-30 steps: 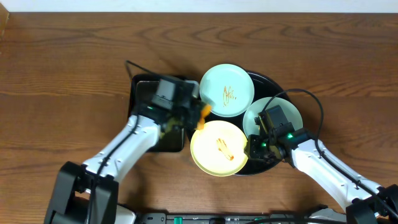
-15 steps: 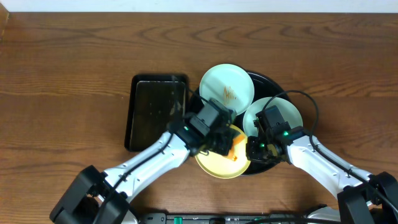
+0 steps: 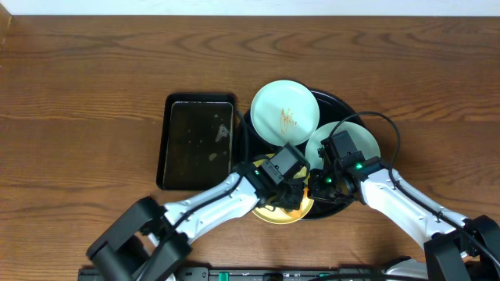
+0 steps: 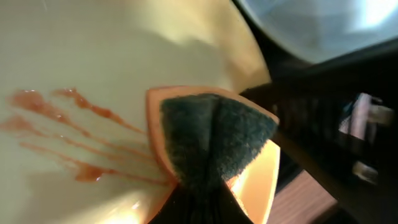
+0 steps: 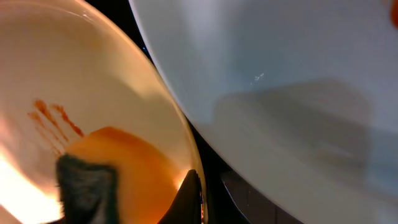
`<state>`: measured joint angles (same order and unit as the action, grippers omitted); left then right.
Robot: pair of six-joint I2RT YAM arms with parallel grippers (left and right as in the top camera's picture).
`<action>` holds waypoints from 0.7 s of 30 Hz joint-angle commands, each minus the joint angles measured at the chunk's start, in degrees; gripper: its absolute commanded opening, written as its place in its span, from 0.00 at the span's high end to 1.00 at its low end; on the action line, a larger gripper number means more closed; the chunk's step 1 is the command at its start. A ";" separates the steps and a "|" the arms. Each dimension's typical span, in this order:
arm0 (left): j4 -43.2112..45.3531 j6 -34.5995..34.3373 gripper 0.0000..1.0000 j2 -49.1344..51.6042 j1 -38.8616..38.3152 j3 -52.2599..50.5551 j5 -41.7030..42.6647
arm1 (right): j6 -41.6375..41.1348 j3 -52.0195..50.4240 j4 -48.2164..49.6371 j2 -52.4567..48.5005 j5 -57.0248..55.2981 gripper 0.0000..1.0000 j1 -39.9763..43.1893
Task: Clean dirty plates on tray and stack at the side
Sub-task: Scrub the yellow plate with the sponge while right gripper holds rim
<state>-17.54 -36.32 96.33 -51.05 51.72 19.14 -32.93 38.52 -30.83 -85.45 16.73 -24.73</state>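
Note:
On the round black tray [image 3: 342, 104] lie three plates. The far mint plate [image 3: 285, 113] carries a brown-orange smear. The right mint plate [image 3: 349, 143] [image 5: 280, 93] overlaps the tray's right side. The yellow plate [image 3: 278, 214] [image 4: 74, 68] [image 5: 93, 74] lies at the front with red-orange streaks [image 4: 62, 124]. My left gripper [image 3: 291, 192] [image 4: 199, 196] is shut on an orange sponge [image 4: 211, 134] [image 5: 115, 165], whose orange face presses on the yellow plate beside the streaks. My right gripper [image 3: 316, 187] [image 5: 198, 199] is shut on the yellow plate's right rim.
A rectangular black tray [image 3: 195, 144] with a few crumbs lies left of the round tray. Both arms cross the front of the table and meet over the yellow plate. Bare wooden tabletop [image 3: 86, 101] surrounds the trays.
My left arm swung the sponge from the rectangular tray rightward onto the yellow plate. My right gripper closed on the yellow plate's rim and stayed in place.

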 commanded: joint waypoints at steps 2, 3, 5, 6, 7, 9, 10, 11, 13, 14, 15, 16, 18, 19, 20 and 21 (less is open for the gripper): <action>0.09 -3.48 0.92 2.36 -0.15 -0.13 -0.35 | 0.17 0.00 -0.46 -0.61 -0.59 0.99 -0.55; 0.22 -3.43 0.92 2.54 -0.15 -0.13 -0.37 | 0.17 0.00 -0.46 -0.61 -0.59 0.99 -0.55; 0.17 -3.39 0.93 2.58 -0.13 -0.13 -1.20 | 0.17 0.00 -0.46 -0.61 -0.59 0.99 -0.55; 0.04 -3.34 0.92 2.58 -0.13 -0.13 -2.84 | 0.17 0.00 -0.46 -0.61 -0.59 0.99 -0.55; -0.31 -3.21 0.92 2.58 -0.13 -0.13 -5.60 | 0.17 0.00 -0.46 -0.61 -0.59 0.99 -0.55; -1.14 -3.23 0.92 2.58 -0.09 -0.13 -10.62 | 0.17 0.00 -0.48 -0.61 -0.57 0.99 -0.55; -1.68 -3.37 0.92 2.58 0.04 -0.13 -13.22 | 0.17 0.00 -0.50 -0.61 -0.59 0.99 -0.55; -2.12 -3.48 0.92 2.58 0.35 -0.13 -15.19 | 0.17 0.00 -0.55 -0.61 -0.57 0.99 -0.55; -2.19 -3.50 0.92 2.58 1.70 -0.13 -16.02 | 0.17 0.00 -0.74 -0.61 -0.59 0.99 -0.55; -2.19 -3.50 0.92 2.58 2.40 -0.13 -16.02 | 0.17 0.00 -0.79 -0.61 -0.59 0.99 -0.55; -2.34 -3.50 0.92 2.58 3.48 -0.13 -16.06 | 0.17 0.00 -0.85 -0.61 -0.59 0.99 -0.55; -2.43 -3.56 0.92 2.58 4.52 -0.11 -16.24 | 0.17 0.00 -0.87 -0.61 -0.59 0.99 -0.55; -2.60 -3.65 0.92 2.58 7.06 -0.11 -16.24 | 0.17 0.00 -0.90 -0.61 -0.59 0.99 -0.55; -2.78 -3.65 0.92 2.56 8.17 -0.11 -16.24 | 0.17 0.00 -0.90 -0.61 -0.59 0.99 -0.55; -2.99 -3.63 0.92 2.49 9.73 -0.07 -16.22 | 0.17 0.00 -0.92 -0.61 -0.59 0.99 -0.55; -3.04 -3.63 0.92 2.43 10.75 -0.07 -16.17 | 0.17 0.00 -0.92 -0.61 -0.59 0.99 -0.55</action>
<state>-18.96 -39.24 97.23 -44.25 52.18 8.54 -32.95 38.59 -30.74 -85.45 17.82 -24.73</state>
